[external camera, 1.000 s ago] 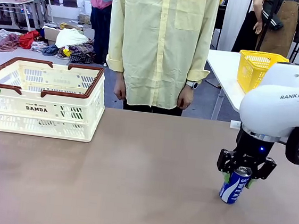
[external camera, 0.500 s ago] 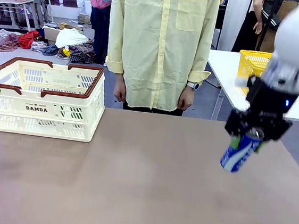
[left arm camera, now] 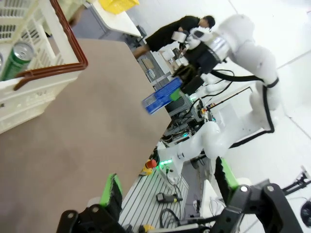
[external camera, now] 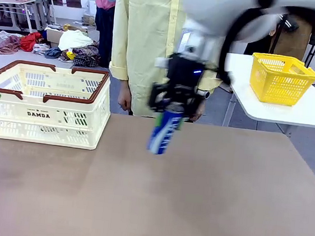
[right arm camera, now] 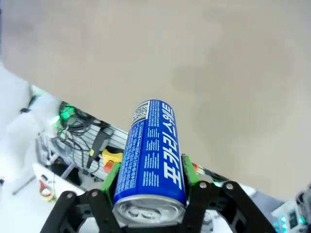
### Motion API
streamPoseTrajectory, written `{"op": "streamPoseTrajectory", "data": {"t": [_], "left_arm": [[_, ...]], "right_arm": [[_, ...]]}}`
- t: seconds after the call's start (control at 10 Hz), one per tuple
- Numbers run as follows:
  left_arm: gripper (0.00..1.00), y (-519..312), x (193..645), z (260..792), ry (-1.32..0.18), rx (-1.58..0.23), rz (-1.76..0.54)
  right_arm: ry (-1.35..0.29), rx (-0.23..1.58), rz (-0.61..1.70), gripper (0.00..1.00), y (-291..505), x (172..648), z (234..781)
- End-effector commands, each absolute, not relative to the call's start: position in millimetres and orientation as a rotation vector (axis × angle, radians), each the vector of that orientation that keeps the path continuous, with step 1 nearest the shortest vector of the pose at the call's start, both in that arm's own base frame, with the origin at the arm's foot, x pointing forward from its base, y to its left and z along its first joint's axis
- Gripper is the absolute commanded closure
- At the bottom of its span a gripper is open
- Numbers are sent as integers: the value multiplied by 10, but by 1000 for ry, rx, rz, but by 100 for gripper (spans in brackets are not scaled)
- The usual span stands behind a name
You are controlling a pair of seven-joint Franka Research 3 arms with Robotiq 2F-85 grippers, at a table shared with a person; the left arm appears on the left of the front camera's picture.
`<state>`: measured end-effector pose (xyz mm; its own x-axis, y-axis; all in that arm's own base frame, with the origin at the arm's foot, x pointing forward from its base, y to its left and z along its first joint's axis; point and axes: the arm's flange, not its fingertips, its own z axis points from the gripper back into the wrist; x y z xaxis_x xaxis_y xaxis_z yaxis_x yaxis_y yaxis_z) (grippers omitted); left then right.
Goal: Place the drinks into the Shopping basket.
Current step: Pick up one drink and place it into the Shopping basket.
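Observation:
My right gripper (external camera: 170,112) is shut on the blue drink can (external camera: 164,131), which hangs tilted above the middle of the table, to the right of the Shopping basket (external camera: 44,118). In the right wrist view the blue can (right arm camera: 151,153) sits between the green pads (right arm camera: 112,173) with its silver top toward the camera. The dark green can (left arm camera: 15,59) lies inside the cream basket with its brown rim (left arm camera: 71,30). My left gripper (left arm camera: 167,182) stands open beside that basket with nothing between its fingers. From there the blue can (left arm camera: 160,95) shows farther off.
A person in a pale yellow shirt (external camera: 154,44) stands at the far edge, hands down. A smaller yellow basket (external camera: 283,77) rests on a white side table at the right. Bare brown tabletop (external camera: 194,201) stretches in front.
My right arm lifted the blue can off the table's right side and carried it left across the middle toward the Shopping basket. The left gripper stayed put.

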<state>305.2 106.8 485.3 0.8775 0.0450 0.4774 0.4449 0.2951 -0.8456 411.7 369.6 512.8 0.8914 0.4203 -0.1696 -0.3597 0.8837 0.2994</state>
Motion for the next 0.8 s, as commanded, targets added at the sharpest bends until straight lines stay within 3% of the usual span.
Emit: {"op": "streamPoseTrajectory", "data": {"t": [0.0,0.3,0.4,0.7], "left_arm": [[0,1063,3054,4867,-478,-1273,-286],[0,1063,3054,4867,-478,-1273,-286],[0,1063,3054,4867,-478,-1273,-286],[0,1063,3054,4867,-478,-1273,-286]], "right_arm": [[288,255,491,100,4383,4470,4982],[342,103,585,100,5042,4301,4201],[283,40,607,100,5085,4228,3993],[280,58,648,100,5075,4055,3820]]}}
